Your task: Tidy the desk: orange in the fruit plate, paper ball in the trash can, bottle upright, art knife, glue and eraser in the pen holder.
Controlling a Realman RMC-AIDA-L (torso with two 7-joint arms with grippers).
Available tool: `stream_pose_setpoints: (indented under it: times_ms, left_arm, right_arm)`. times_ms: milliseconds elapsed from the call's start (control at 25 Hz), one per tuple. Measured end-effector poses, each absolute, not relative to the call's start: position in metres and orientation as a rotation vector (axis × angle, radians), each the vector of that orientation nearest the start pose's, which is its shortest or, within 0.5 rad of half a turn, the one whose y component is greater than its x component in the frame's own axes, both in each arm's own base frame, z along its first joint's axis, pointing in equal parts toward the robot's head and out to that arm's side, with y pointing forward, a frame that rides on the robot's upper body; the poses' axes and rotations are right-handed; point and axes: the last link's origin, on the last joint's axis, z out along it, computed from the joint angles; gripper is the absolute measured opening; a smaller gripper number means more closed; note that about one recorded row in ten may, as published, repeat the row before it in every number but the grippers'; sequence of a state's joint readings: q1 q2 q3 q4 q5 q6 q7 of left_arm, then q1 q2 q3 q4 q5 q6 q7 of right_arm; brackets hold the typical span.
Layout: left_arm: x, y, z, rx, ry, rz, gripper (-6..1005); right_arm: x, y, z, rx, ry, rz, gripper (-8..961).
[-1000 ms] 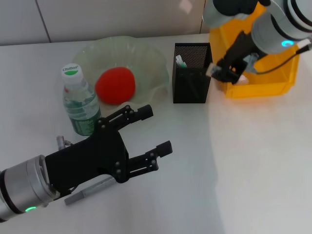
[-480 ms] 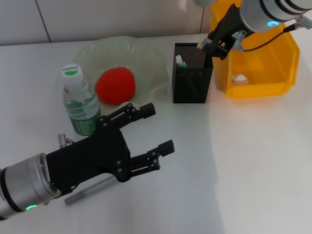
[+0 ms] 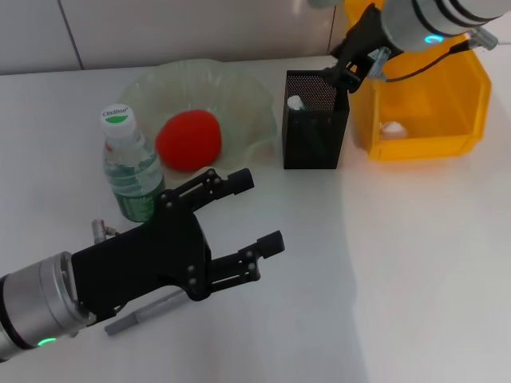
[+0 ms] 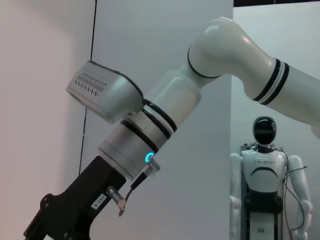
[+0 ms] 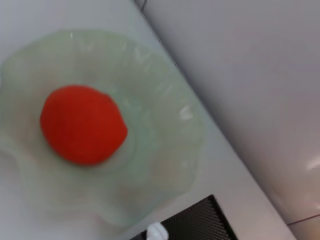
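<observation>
Art knife (image 3: 148, 313) is my reading of the slim grey stick lying flat toward the front-left corner of the counter (image 3: 415, 263). It appears to be the only loose thing left out here.

- **Knife and left pincer:** The knife lies partly under the left forearm. It sits behind the left pincer (image 3: 259, 210), on the robot's side of its tips and toward the counter's left edge.
- **Long axis:** It runs on a slant, from the front-left corner up toward the middle of the counter.
- **Left pincer's state:** It is spread wide and empty, held above the counter and pointing toward the middle.
- **Judgement on the next move:** To take the knife, this pincer would have to draw back and come down across the slant, not along it.
- **Nearer arm:** The left arm is much the nearer.
- **Right pincer:** The right pincer (image 3: 345, 70) is well apart from the knife, just beside the top rim of the pen holder (image 3: 315, 136) near the counter's back edge. Whether it is spread or pinching something, I cannot tell.

The pen holder, where the knife belongs, stands between the fruit plate (image 3: 239, 96) and the trash can (image 3: 423, 148). The orange (image 3: 189, 140) lies in the plate, the bottle (image 3: 132, 171) stands upright near the knife, and a paper ball (image 3: 391, 128) shows inside the trash can.
</observation>
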State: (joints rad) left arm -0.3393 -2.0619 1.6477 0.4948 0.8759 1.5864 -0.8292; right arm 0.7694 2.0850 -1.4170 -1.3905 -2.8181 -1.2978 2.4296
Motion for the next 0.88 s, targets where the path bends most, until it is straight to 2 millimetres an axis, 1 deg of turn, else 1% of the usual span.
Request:
stream_pose_setpoints:
  times_ms: [200,280,440,520,640,680,720,880]
  left_arm:
    - [-0.218,0.256,-0.054,-2.589,-0.193,-1.346,801]
    - [-0.219,0.256,-0.053,-2.59,-0.192,-1.341,801]
    - [-0.223,0.257,-0.049,-2.594,-0.189,-1.324,801]
    - [-0.225,0.257,-0.046,-2.603,-0.185,-1.314,801]
    - [-0.226,0.256,-0.044,-2.618,-0.171,-1.311,800]
    - [-0.227,0.256,-0.039,-2.634,-0.167,-1.313,800]
    - [-0.227,0.256,-0.038,-2.638,-0.17,-1.313,800]
    - [-0.224,0.262,-0.031,-2.703,-0.203,-1.272,800]
  right_arm:
    - [0.098,0.405,0.052,-2.344,0.327,-0.278,259]
    - [0.1,0.395,0.062,-2.353,0.363,-0.183,294]
    - [0.114,0.369,0.074,-2.415,0.384,0.052,328]
    - [0.126,0.354,0.079,-2.449,0.377,0.188,345]
    - [0.148,0.335,0.088,-2.466,0.379,0.392,484]
    - [0.158,0.328,0.09,-2.469,0.373,0.461,531]
    - [0.17,0.322,0.093,-2.463,0.372,0.527,577]
    - [0.219,0.295,0.1,-2.424,0.362,0.735,674]
